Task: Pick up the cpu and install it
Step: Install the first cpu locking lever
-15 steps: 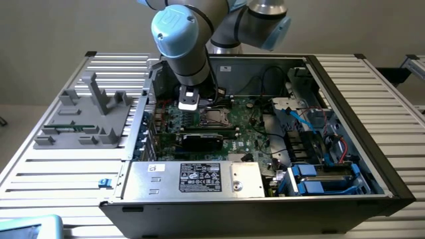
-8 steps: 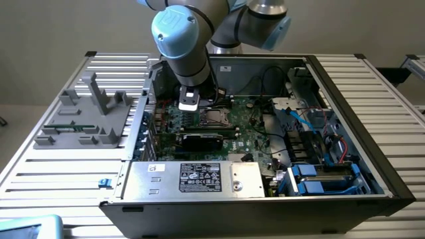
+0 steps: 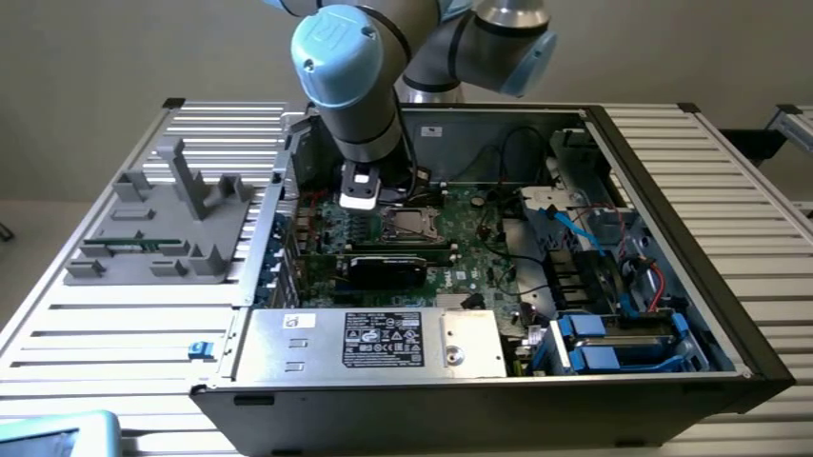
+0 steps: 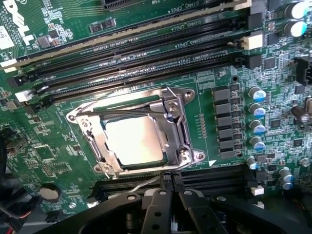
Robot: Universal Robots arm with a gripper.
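The cpu point(image 4: 134, 139), a pale silvery square, lies flat inside the metal socket frame point(image 4: 178, 122) on the green motherboard point(image 4: 44, 156). My gripper point(image 4: 170, 179) hangs just beside the socket's edge, its two black fingers pressed together and shut. A thin metal lever wire point(image 4: 146, 184) runs from the socket up to the fingertips; it is not pinched between them. In the exterior view the gripper point(image 3: 368, 211) reaches down into the open computer case, just behind the socket with the cpu point(image 3: 413, 224).
Black memory slots point(image 4: 146, 53) lie on one side of the socket and more point(image 4: 214, 175) on the other. Capacitors point(image 4: 257, 109) stand near the frame. A black card point(image 3: 387, 267), the power supply point(image 3: 381, 343) and cables point(image 3: 572, 228) crowd the case. A grey fixture point(image 3: 166, 219) stands outside on the slatted table.
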